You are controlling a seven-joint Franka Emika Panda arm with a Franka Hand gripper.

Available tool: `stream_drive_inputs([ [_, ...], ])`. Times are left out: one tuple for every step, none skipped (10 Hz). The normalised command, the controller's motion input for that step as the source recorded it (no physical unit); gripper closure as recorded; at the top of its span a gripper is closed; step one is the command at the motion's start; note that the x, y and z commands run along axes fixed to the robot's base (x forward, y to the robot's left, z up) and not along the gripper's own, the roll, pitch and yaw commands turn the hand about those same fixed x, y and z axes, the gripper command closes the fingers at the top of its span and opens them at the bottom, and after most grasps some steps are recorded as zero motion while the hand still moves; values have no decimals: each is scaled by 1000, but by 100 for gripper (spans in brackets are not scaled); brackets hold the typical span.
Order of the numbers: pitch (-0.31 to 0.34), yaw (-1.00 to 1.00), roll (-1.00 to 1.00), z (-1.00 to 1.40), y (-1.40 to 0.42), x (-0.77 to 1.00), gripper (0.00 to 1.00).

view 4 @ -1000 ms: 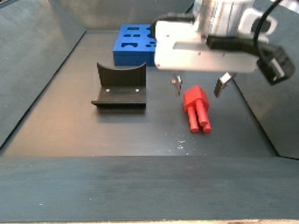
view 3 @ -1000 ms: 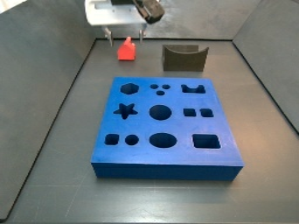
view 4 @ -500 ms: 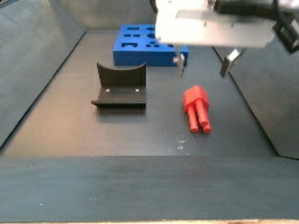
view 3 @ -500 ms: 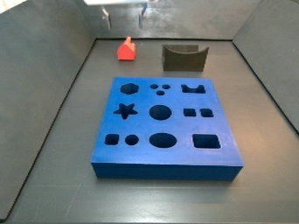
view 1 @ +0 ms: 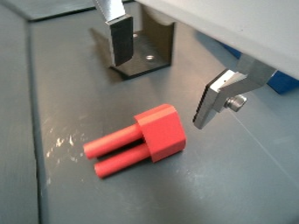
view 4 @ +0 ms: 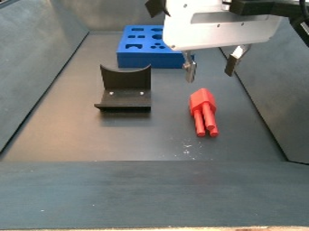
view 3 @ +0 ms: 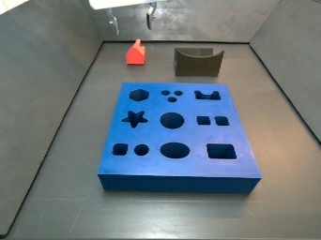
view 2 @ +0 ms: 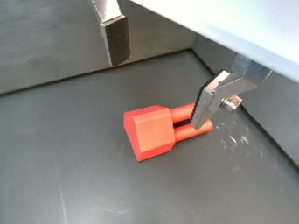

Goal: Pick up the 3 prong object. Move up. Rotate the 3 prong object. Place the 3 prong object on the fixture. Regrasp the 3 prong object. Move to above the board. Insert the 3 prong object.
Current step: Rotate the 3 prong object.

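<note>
The 3 prong object (view 4: 203, 111) is a red-orange piece lying flat on the dark floor, its prongs pointing away from its block end; it shows in both wrist views (view 1: 140, 140) (view 2: 158, 131) and in a side view (view 3: 134, 53). My gripper (view 4: 209, 69) hangs above it, open, with nothing between its silver fingers (view 1: 222, 96) (view 2: 114, 39); in a side view only the gripper's (view 3: 133, 17) tips show at the frame's upper edge. The dark fixture (view 4: 123, 90) (view 3: 197, 62) (view 1: 146, 48) stands beside the piece. The blue board (view 3: 175, 131) (view 4: 143, 45) lies apart from both.
Grey walls enclose the floor on all sides (view 3: 56, 56) (view 4: 272, 99). The piece lies close to one wall, in the strip between the fixture and that wall.
My gripper has risen from just over the 3 prong object to well above it, still open. The piece, fixture and board have not moved.
</note>
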Motion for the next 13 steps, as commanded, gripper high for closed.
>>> stream_drive_inputs([
  [-3, 1000, 1, -58, -4, 36, 0],
  [-3, 1000, 1, -57, -4, 36, 0],
  [-3, 1000, 1, -53, -3, 39, 0],
  [-3, 1000, 1, -51, -3, 40, 0],
  [-3, 1000, 1, -48, -3, 41, 0],
  [-4, 1000, 1, -47, -3, 41, 0],
  [-4, 1000, 1, -46, -3, 42, 0],
  [-4, 1000, 1, -45, -2, 42, 0],
  [-4, 1000, 2, -45, -2, 42, 0],
  [-4, 1000, 2, -44, -2, 43, 0],
  [-4, 1000, 2, -44, -2, 43, 0],
  [-5, 1000, 2, -43, -2, 43, 0],
  [-5, 1000, 2, -43, -2, 43, 0],
])
